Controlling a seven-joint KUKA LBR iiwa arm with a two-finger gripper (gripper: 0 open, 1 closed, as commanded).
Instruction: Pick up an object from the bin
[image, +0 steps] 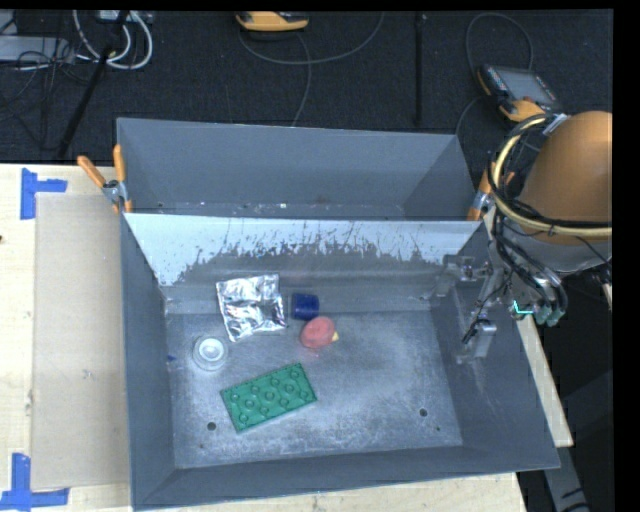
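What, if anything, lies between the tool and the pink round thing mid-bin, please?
Nothing visible: only bare bin floor separates the tool from the pink round thing. The blue block and green studded plate lie off that path, toward the view's left.

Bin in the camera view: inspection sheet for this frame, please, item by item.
Surface: grey metal bin, floor scuffed and speckled.
Job's things: green studded plate, pink ball, blue block, crumpled foil, clear round cap, all left of centre.
Clutter: nothing seen.
Grippers: gripper by the bin's right wall, apart from every thing.
Cables: black cables looped at the wrist.
Surroundings: dark floor behind the bin, with wires lying on it.
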